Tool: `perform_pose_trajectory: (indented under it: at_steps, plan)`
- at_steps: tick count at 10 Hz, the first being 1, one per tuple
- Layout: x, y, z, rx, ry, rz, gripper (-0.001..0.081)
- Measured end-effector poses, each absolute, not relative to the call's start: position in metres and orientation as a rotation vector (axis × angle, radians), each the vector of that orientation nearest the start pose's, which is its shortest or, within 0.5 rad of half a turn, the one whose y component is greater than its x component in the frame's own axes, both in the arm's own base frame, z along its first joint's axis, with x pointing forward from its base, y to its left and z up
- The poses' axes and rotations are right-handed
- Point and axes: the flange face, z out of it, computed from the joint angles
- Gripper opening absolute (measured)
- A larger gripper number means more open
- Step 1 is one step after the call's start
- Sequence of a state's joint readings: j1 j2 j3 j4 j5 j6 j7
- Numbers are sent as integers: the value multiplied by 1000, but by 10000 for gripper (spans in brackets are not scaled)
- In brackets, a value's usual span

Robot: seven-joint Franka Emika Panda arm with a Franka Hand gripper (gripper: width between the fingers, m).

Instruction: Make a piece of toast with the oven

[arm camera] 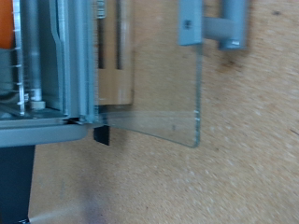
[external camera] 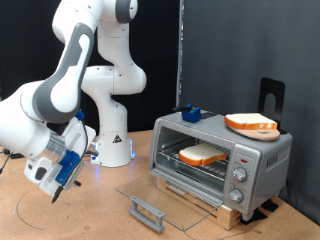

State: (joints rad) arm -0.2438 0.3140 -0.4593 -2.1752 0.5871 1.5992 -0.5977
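Note:
The silver-grey oven stands at the exterior view's right with its glass door dropped open and flat. One piece of toast lies on the wire rack inside. A second, alike slice lies on a plate on the oven's top. My gripper hangs low at the exterior view's left, well away from the oven and holding nothing that shows. In the wrist view the open door, its grey handle and the oven's front edge show; my fingers do not.
The door's grey handle juts out at the front. Two knobs sit on the oven's right panel. A small blue object sits on the oven top. A black stand rises behind it. The robot's white base stands at the back.

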Motion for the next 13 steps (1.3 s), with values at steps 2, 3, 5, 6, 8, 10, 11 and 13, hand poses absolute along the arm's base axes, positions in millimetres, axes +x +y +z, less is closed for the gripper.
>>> perform_pose_trajectory:
  at_steps: [2, 3, 5, 6, 8, 10, 11, 13]
  plan:
    - [379, -246, 213, -2209, 456, 492, 809]
    - [375, -239, 196, -2215, 463, 501, 809]
    - [372, -222, 166, -2228, 486, 525, 809]
    - [373, -211, 153, -2220, 502, 528, 809]
    - [373, -183, 136, -2177, 495, 550, 809]
    - [366, -157, 128, -2142, 454, 584, 809]
    - [362, -146, 127, -2125, 438, 603, 809]
    - [352, -129, 136, -2072, 389, 622, 809]
